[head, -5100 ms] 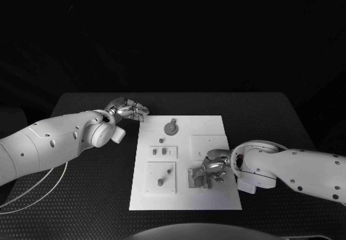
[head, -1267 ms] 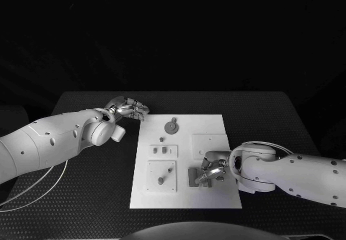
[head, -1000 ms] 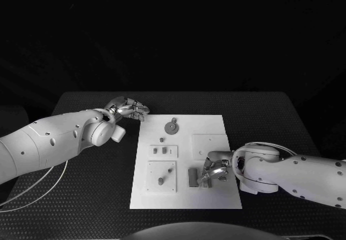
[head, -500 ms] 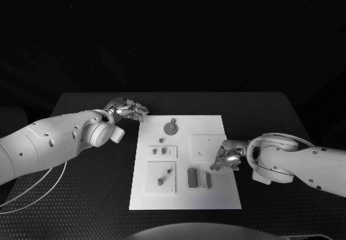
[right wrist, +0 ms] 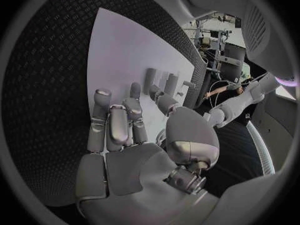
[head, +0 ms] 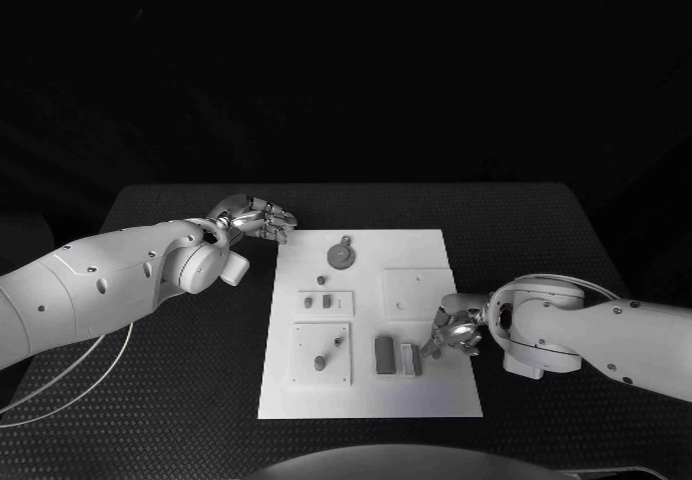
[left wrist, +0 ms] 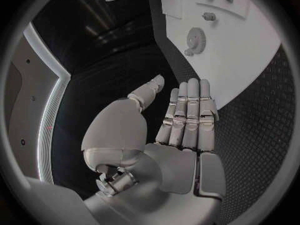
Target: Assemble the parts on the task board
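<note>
My right hand (head: 456, 332), fingers apart and empty, hovers at the task board's (head: 418, 250) four o'clock edge; left hand (head: 260, 220), open and empty, waits at ten. I'd approach the next part slowly.

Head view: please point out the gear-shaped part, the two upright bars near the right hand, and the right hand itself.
Gear-shaped part (head: 340, 256): head view, its round face.
Two upright bars (head: 385, 355): head view, the darker bar's top.
Right hand (head: 457, 332): head view, middle of the hand.
</note>
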Controlling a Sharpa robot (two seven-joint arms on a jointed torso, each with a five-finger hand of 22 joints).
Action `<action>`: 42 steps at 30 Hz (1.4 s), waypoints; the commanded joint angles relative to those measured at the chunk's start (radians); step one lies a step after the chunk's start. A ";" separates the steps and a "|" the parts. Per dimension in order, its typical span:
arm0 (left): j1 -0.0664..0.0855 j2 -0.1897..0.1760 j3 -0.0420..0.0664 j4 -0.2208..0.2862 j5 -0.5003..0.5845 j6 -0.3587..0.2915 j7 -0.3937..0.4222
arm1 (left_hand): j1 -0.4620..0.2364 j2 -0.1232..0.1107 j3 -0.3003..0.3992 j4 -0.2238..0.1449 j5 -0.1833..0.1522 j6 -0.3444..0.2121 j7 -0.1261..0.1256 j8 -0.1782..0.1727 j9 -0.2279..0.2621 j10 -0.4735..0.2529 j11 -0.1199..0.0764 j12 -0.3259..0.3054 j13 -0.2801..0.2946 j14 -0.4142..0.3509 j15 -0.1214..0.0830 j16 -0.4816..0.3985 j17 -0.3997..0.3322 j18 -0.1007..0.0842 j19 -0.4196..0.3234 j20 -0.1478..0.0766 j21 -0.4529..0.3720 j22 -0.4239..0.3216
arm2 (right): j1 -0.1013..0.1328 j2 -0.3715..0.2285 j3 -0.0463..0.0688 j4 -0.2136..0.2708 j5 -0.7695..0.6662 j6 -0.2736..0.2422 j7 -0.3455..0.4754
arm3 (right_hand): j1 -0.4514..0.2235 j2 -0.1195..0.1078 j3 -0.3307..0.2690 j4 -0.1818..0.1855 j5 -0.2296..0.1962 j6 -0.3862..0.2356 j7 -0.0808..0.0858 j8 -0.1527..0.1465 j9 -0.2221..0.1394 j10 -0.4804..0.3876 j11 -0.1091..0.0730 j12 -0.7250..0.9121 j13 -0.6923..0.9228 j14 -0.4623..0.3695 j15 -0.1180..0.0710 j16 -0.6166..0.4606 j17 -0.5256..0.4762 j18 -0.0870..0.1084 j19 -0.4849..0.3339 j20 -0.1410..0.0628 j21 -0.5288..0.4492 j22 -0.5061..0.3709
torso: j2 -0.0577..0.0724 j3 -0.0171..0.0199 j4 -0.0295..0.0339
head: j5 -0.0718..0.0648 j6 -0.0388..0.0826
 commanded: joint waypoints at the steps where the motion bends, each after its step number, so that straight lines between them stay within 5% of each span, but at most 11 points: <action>1: 0.001 0.001 0.001 0.003 0.005 0.016 0.004 | -0.010 0.002 -0.001 0.005 -0.001 0.000 -0.004 0.005 -0.001 -0.002 0.003 -0.002 0.001 0.008 0.002 -0.007 0.001 0.002 0.001 0.001 0.000 -0.002 | -0.010 0.009 0.000 0.000 0.001 0.010 -0.006 | -0.012 -0.003 0.000 0.001 -0.004 0.005 0.001 0.003 0.000 0.011 -0.001 0.003 0.001 0.007 -0.001 0.003 -0.002 0.007 0.001 -0.002 0.002 0.015 | 0.000 -0.0003 0.0010 | 0.000 -0.002; 10: 0.001 -0.001 0.001 0.003 0.005 0.017 0.004 | -0.011 0.003 -0.001 0.006 -0.001 0.000 -0.004 0.006 -0.001 -0.002 0.003 -0.002 0.001 0.008 0.002 -0.008 0.002 0.002 0.001 0.001 -0.001 -0.002 | -0.037 0.036 0.000 -0.014 -0.018 -0.005 -0.005 | -0.031 -0.012 0.007 0.024 -0.004 0.009 0.001 0.000 -0.002 0.013 -0.002 0.005 0.003 0.008 -0.002 0.004 -0.001 0.007 0.004 -0.003 0.000 0.014 | 0.000 -0.0004 0.0019 | 0.000 -0.002; 20: 0.001 0.000 0.001 0.003 0.005 0.019 0.004 | -0.011 0.003 -0.002 0.006 -0.001 0.000 -0.004 0.006 -0.001 -0.002 0.003 -0.002 0.001 0.008 0.002 -0.008 0.003 0.002 0.001 0.001 -0.001 -0.002 | -0.041 0.046 0.000 -0.020 -0.069 -0.010 -0.010 | -0.050 -0.014 0.015 0.051 -0.004 0.013 0.000 -0.002 -0.003 0.017 -0.003 0.008 0.007 0.010 -0.003 0.006 0.001 0.007 0.006 -0.004 -0.001 0.015 | 0.000 -0.0007 0.0009 | 0.002 -0.003; 26: 0.001 -0.001 0.001 0.003 0.005 0.018 0.003 | -0.011 0.003 -0.002 0.007 -0.001 0.000 -0.004 0.006 -0.002 -0.002 0.003 -0.002 0.001 0.008 0.002 -0.009 0.004 0.002 0.001 0.001 -0.001 -0.002 | -0.045 0.053 0.000 -0.023 -0.110 0.001 -0.012 | -0.046 0.020 0.021 0.046 -0.004 0.017 -0.002 -0.002 -0.002 0.023 -0.005 0.014 0.013 0.011 -0.005 0.008 0.001 0.007 0.005 -0.007 0.001 0.017 | 0.000 -0.0002 0.0017 | 0.003 -0.005; 33: 0.001 -0.001 0.001 0.003 0.005 0.020 0.003 | -0.011 0.003 -0.002 0.007 -0.001 0.000 -0.004 0.006 -0.002 -0.002 0.003 -0.002 0.001 0.008 0.002 -0.009 0.004 0.002 0.001 0.001 -0.001 -0.002 | -0.048 0.056 0.000 -0.025 -0.145 0.006 -0.018 | -0.009 0.081 0.024 -0.035 -0.004 0.021 -0.003 -0.003 -0.001 0.029 -0.005 0.018 0.017 0.010 -0.005 0.010 -0.001 0.007 0.002 -0.006 0.005 0.018 | 0.000 -0.0009 0.0016 | 0.003 -0.006; 42: 0.001 -0.003 0.001 0.003 0.005 0.019 0.001 | -0.011 0.003 -0.001 0.007 -0.001 0.000 -0.004 0.006 -0.002 -0.002 0.003 -0.002 0.001 0.008 0.002 -0.010 0.005 0.002 0.001 0.001 -0.001 -0.002 | -0.048 0.044 0.000 -0.034 -0.147 0.015 -0.016 | 0.038 0.100 0.033 -0.051 -0.004 0.022 -0.002 -0.005 -0.001 0.030 -0.004 0.016 0.016 0.008 -0.003 0.010 -0.006 0.007 -0.001 -0.006 0.007 0.019 | 0.000 -0.0010 0.0019 | 0.001 -0.007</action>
